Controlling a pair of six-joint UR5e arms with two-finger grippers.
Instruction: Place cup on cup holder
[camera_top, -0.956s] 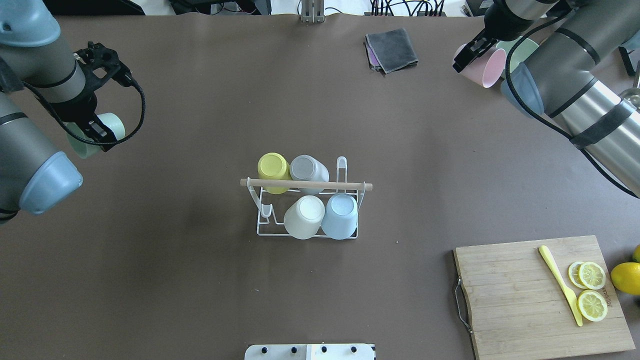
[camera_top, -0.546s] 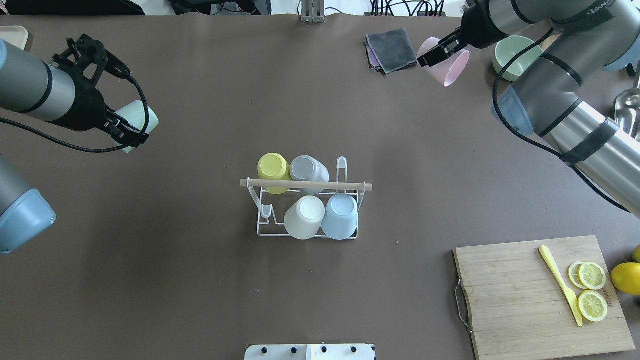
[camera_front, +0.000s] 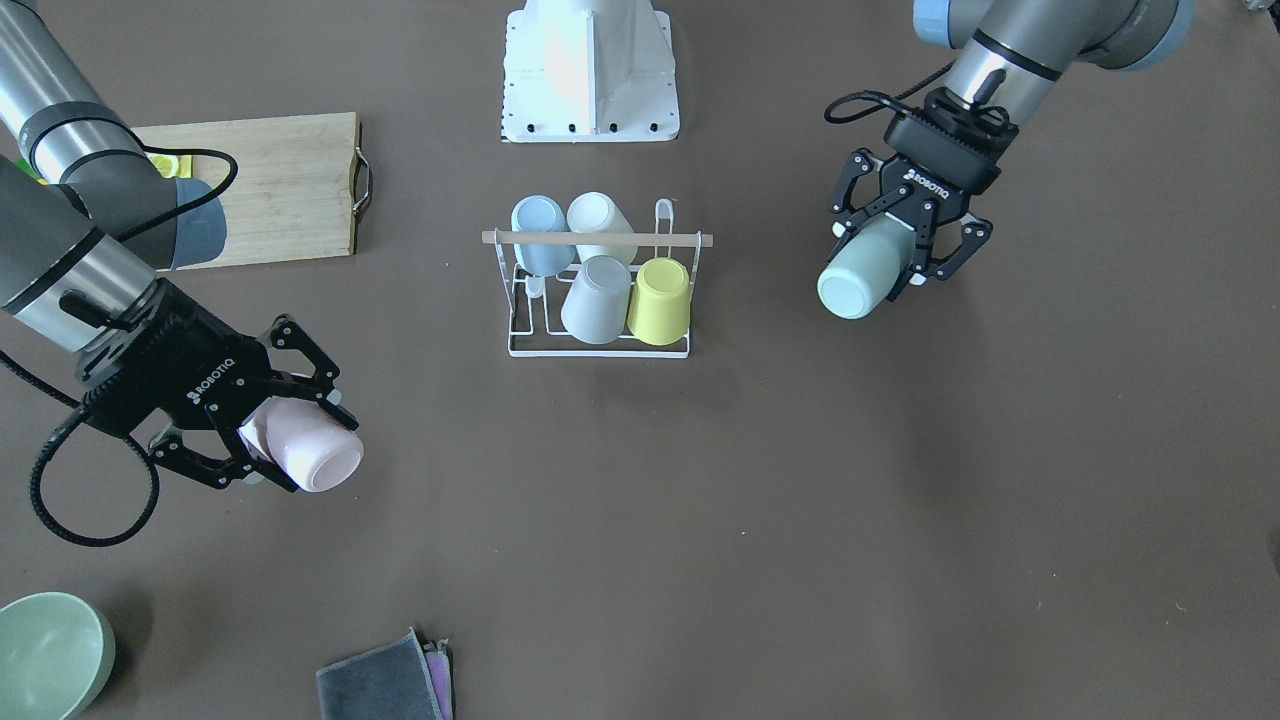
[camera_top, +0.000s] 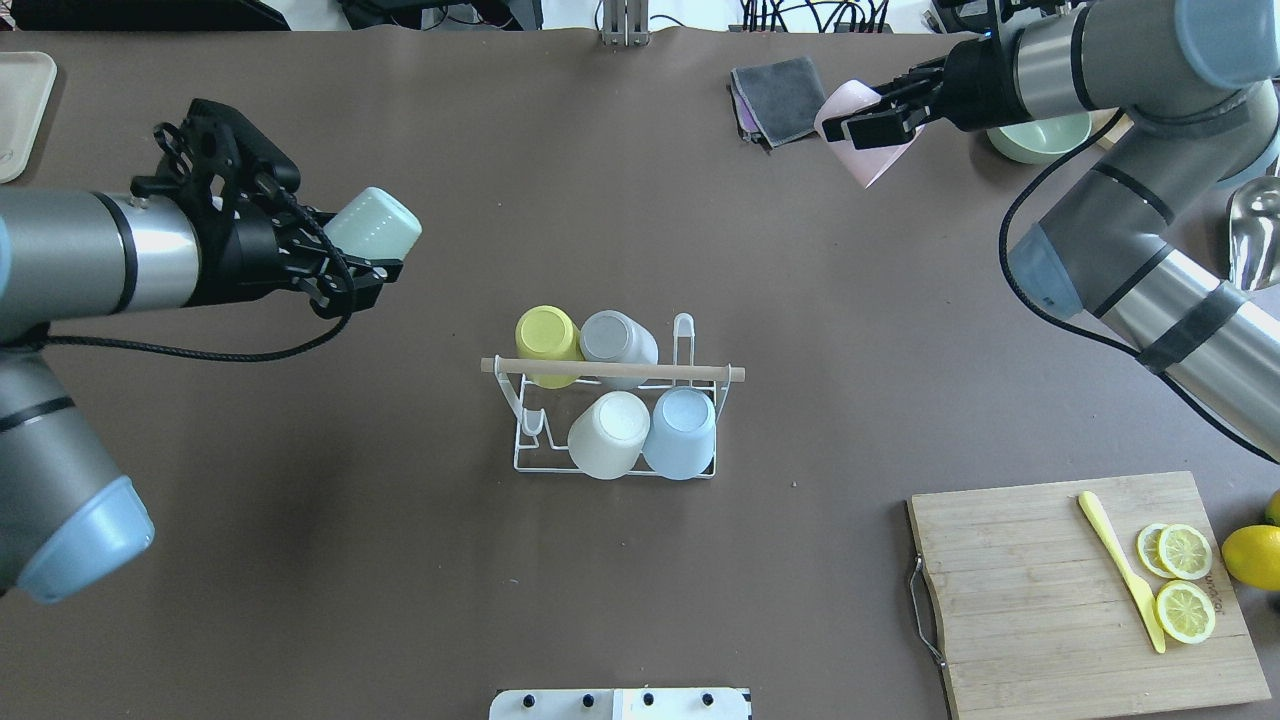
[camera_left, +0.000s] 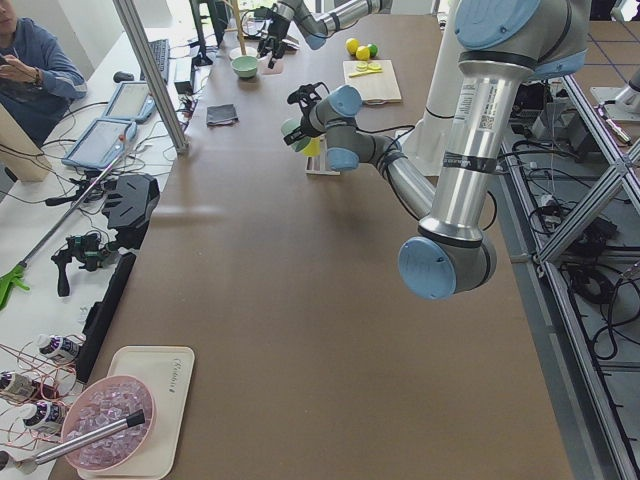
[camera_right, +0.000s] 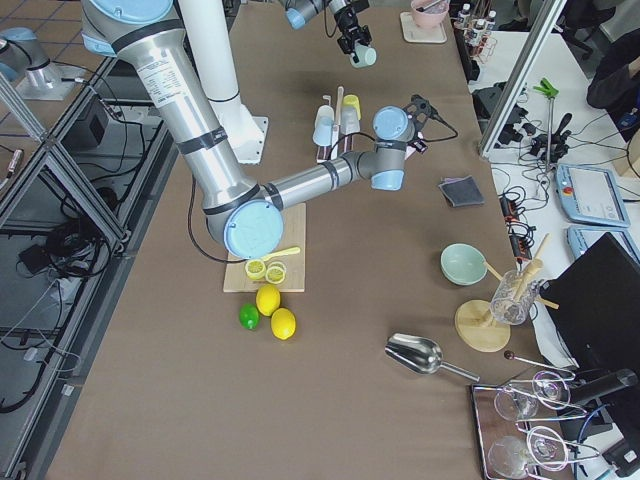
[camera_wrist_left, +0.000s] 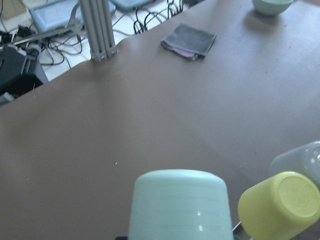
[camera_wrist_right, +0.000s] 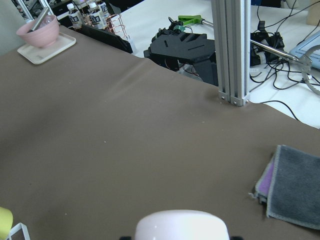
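Observation:
The white wire cup holder with a wooden rod handle stands mid-table and holds several upside-down cups: yellow, grey, white, blue. It also shows in the front view. My left gripper is shut on a mint green cup, held in the air to the left of and beyond the rack, base towards the rack. My right gripper is shut on a pink cup, in the air at the far right.
A grey cloth lies at the far edge, a green bowl beside the right arm. A wooden cutting board with a yellow knife and lemon slices is front right. A whole lemon lies by it.
My left gripper has swung right towards the rack with the mint cup. My right gripper has moved left with the pink cup. The rack and its cups have not moved.

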